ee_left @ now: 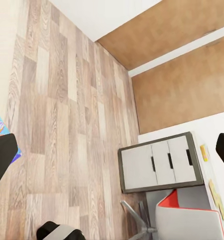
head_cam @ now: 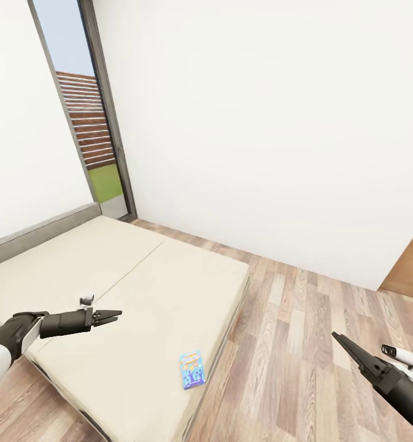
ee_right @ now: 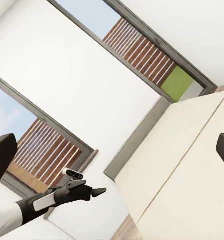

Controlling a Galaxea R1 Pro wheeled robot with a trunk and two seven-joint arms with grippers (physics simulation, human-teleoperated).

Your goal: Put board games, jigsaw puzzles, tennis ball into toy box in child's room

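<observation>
Beside the bed [head_cam: 126, 288]: white-walled room, wood-plank floor [head_cam: 304, 344], tall dark-framed window [head_cam: 86, 116].
Blue board game [head_cam: 192, 368] lies flat near the mattress edge; left gripper [head_cam: 111, 317] hovers over the mattress, jaws wide open, empty; right gripper [head_cam: 341, 341] over the floor, spread unclear. Risk: nudging the box off.

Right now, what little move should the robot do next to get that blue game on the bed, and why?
Probably bring the left end effector down and toward the small blue board game, because it lies flat near the edge of the bed and nothing holds it yet. That end effector hovers above the mattress, nearer the game than the right end effector, which hangs over the wood floor.
</observation>
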